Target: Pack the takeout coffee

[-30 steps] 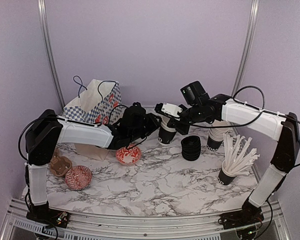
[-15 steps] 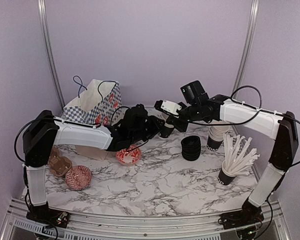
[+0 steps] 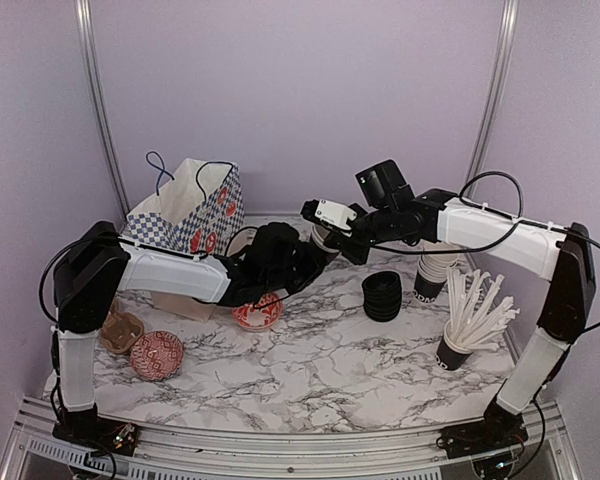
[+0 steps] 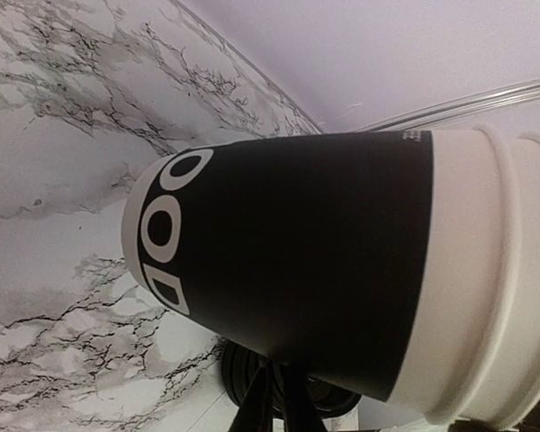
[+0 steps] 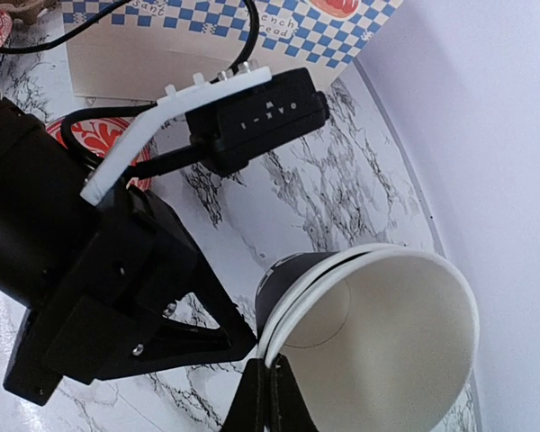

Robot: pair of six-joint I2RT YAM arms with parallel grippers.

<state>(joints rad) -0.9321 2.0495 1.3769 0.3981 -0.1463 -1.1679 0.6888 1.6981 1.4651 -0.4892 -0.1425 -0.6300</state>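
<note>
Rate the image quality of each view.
Top view: even soft light, sharp, faint shadows on the table. Left wrist: the cup fills the frame, its pale rim bright and soft. Right wrist: cup mouth crisp, the left arm a dark mass with little detail.

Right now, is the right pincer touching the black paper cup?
Touching. The right wrist view shows the right pincer pinched shut over the cream rim of the black paper cup, with no gap between them.
</note>
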